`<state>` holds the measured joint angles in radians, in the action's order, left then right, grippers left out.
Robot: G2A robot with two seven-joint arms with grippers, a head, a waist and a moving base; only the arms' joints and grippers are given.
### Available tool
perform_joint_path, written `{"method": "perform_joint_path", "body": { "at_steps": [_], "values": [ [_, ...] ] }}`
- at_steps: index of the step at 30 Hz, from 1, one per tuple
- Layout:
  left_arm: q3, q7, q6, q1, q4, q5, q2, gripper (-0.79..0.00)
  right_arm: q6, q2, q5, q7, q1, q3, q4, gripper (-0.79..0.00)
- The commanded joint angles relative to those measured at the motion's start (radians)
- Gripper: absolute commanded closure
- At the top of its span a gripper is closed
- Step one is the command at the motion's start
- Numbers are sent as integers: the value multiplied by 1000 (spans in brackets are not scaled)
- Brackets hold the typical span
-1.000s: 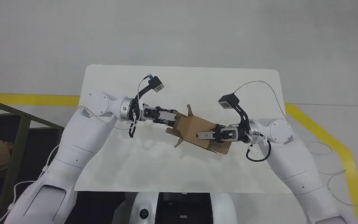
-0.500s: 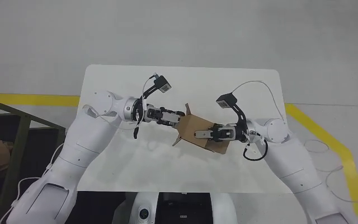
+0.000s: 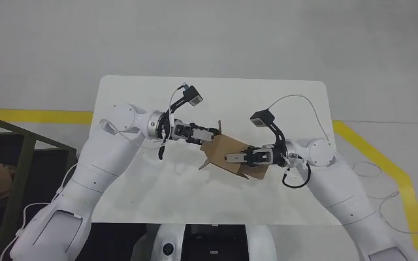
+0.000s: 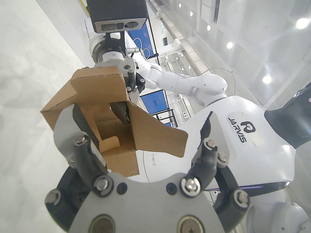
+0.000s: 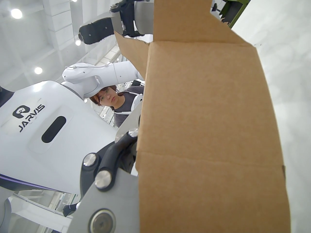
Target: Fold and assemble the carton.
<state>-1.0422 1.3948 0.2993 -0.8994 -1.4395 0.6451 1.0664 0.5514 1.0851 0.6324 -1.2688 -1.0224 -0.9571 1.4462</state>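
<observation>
The left tool (image 3: 208, 134) has pushed in closer to the carton (image 3: 221, 146), its wrist swinging away from the robot. The right tool (image 3: 236, 157) and the carton have shifted slightly toward the left arm's side. The brown carton is held tilted over the white counter (image 3: 281, 98), near its middle, with loose flaps at the end nearer the left arm. The right tool is clamped on one wall of the carton (image 5: 206, 122), one finger lying along the outside. The left tool (image 4: 141, 120) is spread wide at the open end of the carton (image 4: 97, 93). One finger sits against a side flap, the other stands free, and a bent flap lies between them.
</observation>
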Motion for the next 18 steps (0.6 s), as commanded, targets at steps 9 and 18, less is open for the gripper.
{"method": "perform_joint_path", "body": {
  "at_steps": [9,18],
  "values": [
    [-26,2,-2,-11,13,-9,-5,-785,30,-10,28,30,-4,-23,-24,0],
    [-55,3,-12,-39,-5,-17,-13,-785,66,-16,51,66,-8,-47,-45,0]
  ]
}}
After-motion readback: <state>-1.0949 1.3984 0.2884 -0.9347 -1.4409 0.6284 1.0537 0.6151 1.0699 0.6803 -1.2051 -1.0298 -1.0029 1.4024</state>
